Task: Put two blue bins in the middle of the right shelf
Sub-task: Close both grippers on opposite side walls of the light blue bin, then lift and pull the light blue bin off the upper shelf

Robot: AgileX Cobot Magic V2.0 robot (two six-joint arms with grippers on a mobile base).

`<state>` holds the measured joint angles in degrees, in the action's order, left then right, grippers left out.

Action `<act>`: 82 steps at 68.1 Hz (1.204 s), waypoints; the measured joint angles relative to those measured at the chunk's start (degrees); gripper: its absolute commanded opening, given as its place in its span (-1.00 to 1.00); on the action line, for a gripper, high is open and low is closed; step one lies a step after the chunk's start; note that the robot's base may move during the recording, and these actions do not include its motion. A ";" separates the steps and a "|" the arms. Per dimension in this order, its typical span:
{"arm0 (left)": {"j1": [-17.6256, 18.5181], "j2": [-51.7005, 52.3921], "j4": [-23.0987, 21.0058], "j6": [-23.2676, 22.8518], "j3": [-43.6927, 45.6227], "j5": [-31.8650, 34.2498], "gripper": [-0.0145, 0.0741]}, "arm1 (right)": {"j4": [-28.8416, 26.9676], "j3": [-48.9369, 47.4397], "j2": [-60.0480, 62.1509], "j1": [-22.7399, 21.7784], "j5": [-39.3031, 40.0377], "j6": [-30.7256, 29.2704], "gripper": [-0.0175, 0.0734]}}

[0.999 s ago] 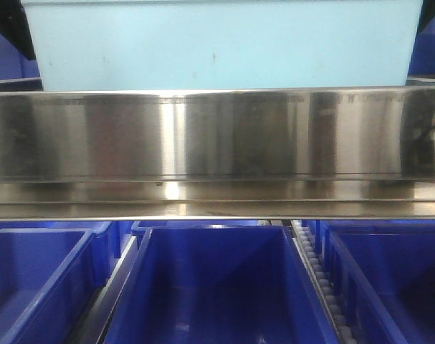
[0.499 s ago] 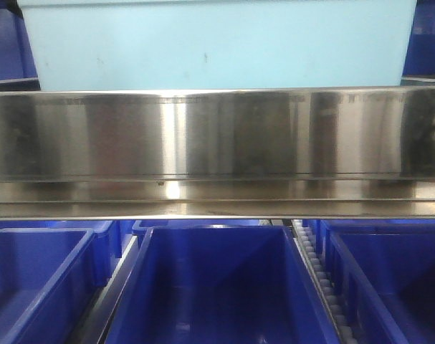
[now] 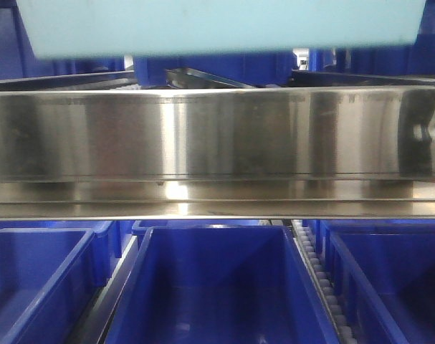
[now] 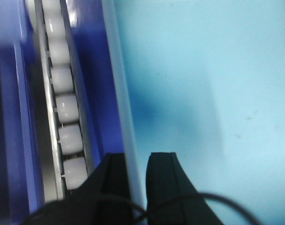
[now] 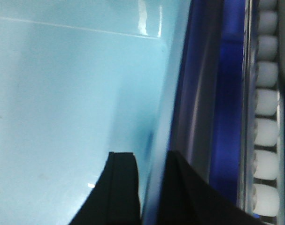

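From where I stood, the pale blue bin (image 3: 217,25) hung across the top of the front view. Its underside was clear of the shelf's front rail (image 3: 217,136), a broad band of brushed steel. Through the gap between bin and rail, dark-blue crates (image 3: 203,68) showed further back on that tier. Below the rail, more dark-blue crates (image 3: 217,287) sat side by side on the lower tier.

The left gripper (image 4: 138,157) had its black jaws pinched on the bin's left wall, one finger (image 4: 116,183) outside the rim and the other inside. Just beyond the outer finger ran a roller track (image 4: 62,93) of white rollers, beside a dark-blue wall. The right gripper (image 5: 149,157) clamped the opposite wall the same way, its jaws astride the rim. Another line of white rollers (image 5: 266,117) ran along the shelf's right edge. I could only make out one bin in my grippers.
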<state>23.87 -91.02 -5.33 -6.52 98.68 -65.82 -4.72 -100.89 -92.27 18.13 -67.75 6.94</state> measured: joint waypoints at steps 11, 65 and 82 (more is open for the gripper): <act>0.00 5.82 -1.65 -0.14 0.00 2.27 -0.92 | -0.22 -0.28 4.74 0.00 1.96 0.11 -0.95; 0.00 13.11 -2.71 -0.14 0.00 6.28 -0.92 | -1.26 -6.97 8.44 0.14 2.31 0.01 -0.95; 0.00 13.11 -2.71 -0.14 0.00 6.28 -0.92 | -1.26 -6.97 8.44 0.23 2.66 0.01 -0.95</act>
<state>23.87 -77.91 -8.04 -6.66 98.68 -59.55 -5.98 -107.86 -83.83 18.36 -65.09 6.95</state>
